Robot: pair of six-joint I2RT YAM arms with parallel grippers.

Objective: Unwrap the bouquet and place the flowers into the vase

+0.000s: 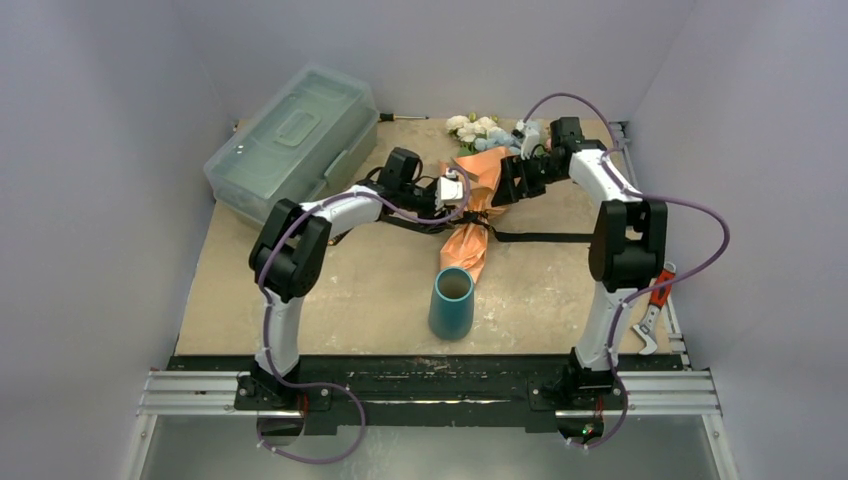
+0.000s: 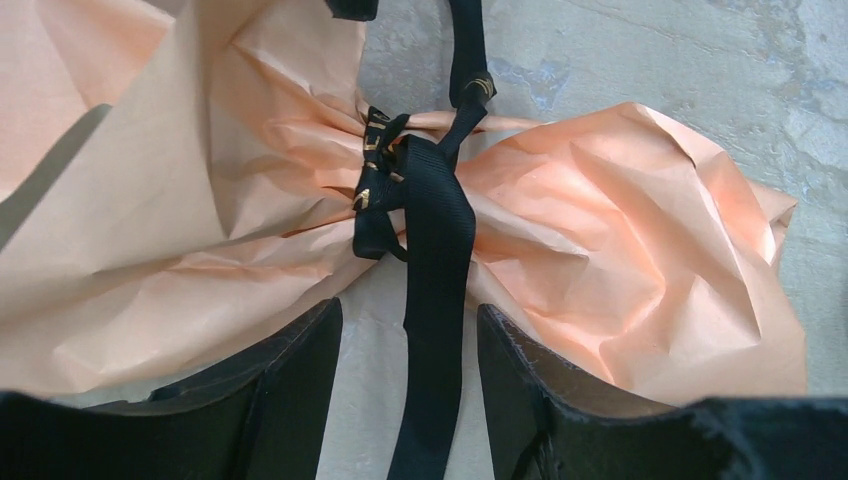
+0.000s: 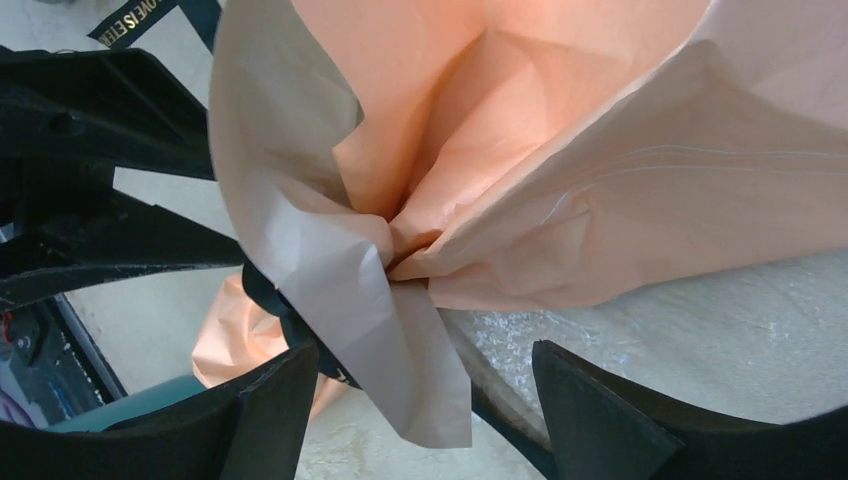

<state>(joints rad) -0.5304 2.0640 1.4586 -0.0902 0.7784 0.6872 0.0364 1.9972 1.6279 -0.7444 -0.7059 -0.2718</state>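
The bouquet (image 1: 478,195) lies on the table, its orange and tan paper (image 2: 620,230) pinched at the waist by a black gold-lettered ribbon (image 2: 440,220). The flowers (image 1: 475,128), cream and pale blue, poke out at the far end. My left gripper (image 2: 408,308) is open at the knot, and a loose ribbon tail runs between its fingers without touching them. From the other side, my right gripper (image 3: 425,348) is open around a tan paper flap (image 3: 400,330). The teal vase (image 1: 451,302) stands upright in front of the bouquet's tail and also shows low in the right wrist view (image 3: 130,405).
A translucent grey-green toolbox (image 1: 295,135) sits at the back left. A red-handled adjustable wrench lies at the table's right edge. A ribbon end (image 1: 545,237) trails right across the table toward the right arm. Grey walls close in on three sides.
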